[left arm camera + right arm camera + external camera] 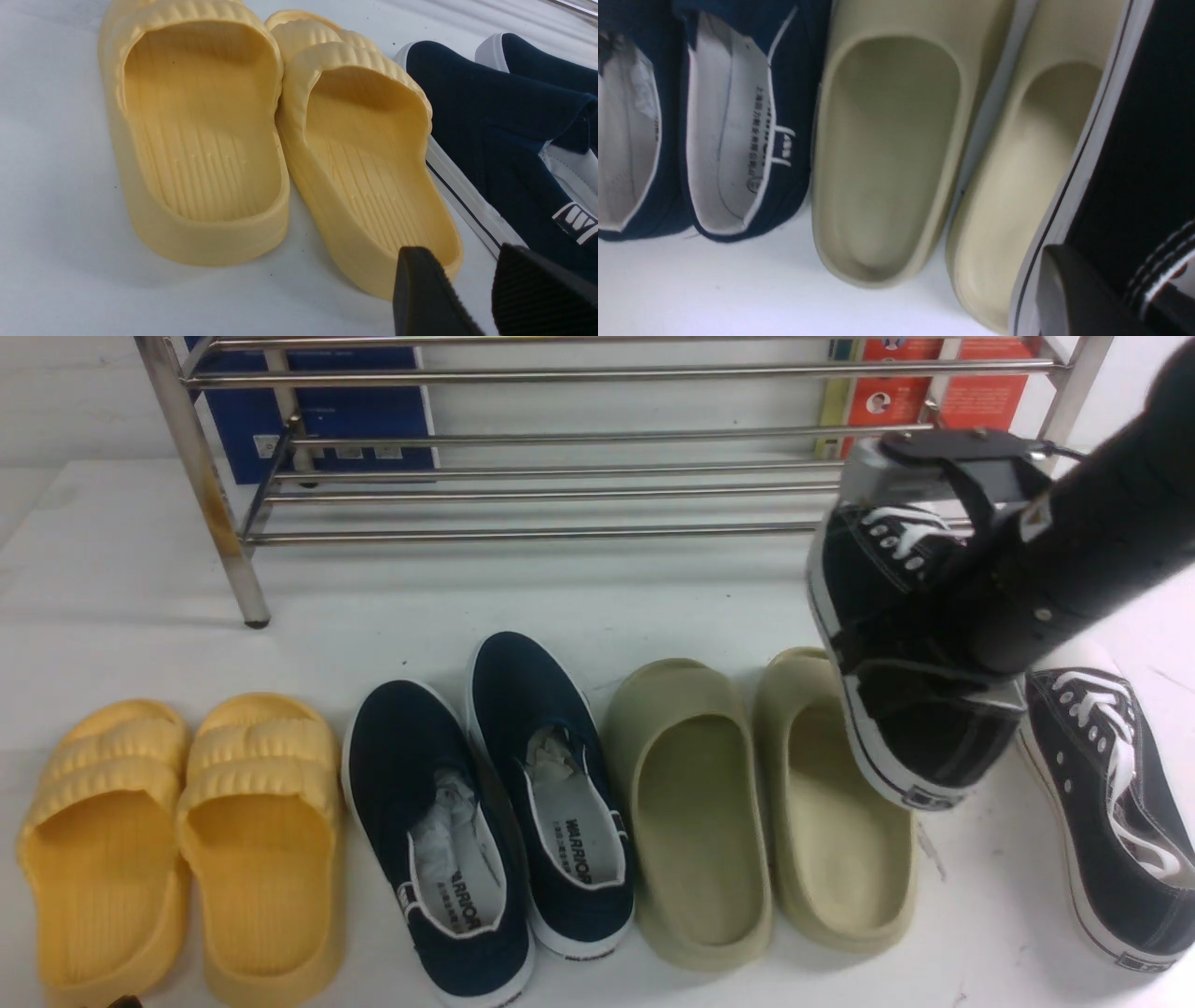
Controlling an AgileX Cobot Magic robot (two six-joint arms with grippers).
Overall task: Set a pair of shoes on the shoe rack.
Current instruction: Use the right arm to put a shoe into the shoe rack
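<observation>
Front view: my right tool [924, 663] is pressed together on one black sneaker [864, 588], pinching it at the collar by the opening. The shoe hangs clear of the tabletop [467, 597], at about 3 o'clock in the picture, partly over the right-hand olive slide [840, 821]. Its mate, the second sneaker [1111, 803], lies flat on the tabletop at 4 o'clock, just beside the lifted one. The shoe rack [560, 532] spans 12 o'clock, beyond the whole row of shoes.

I judge the sneaker light, with a soft canvas upper that gives under pressure and a stiffer rubber sole. The collar wall near the heel is the sensible place to pinch: one pad inside, one outside. The loose white laces could catch on the rack's bars.

The held sneaker's long axis runs roughly from 11 to 5 o'clock, toe towards the rack and heel badge nearest me. It is rolled so that the white sole edge faces 9 o'clock. The second sneaker points much the same way, toe at 12 and heel trailing to 5.

In the left wrist view my left tool [460, 270] stands spread and holds nothing, near the yellow slides [201, 140].
</observation>
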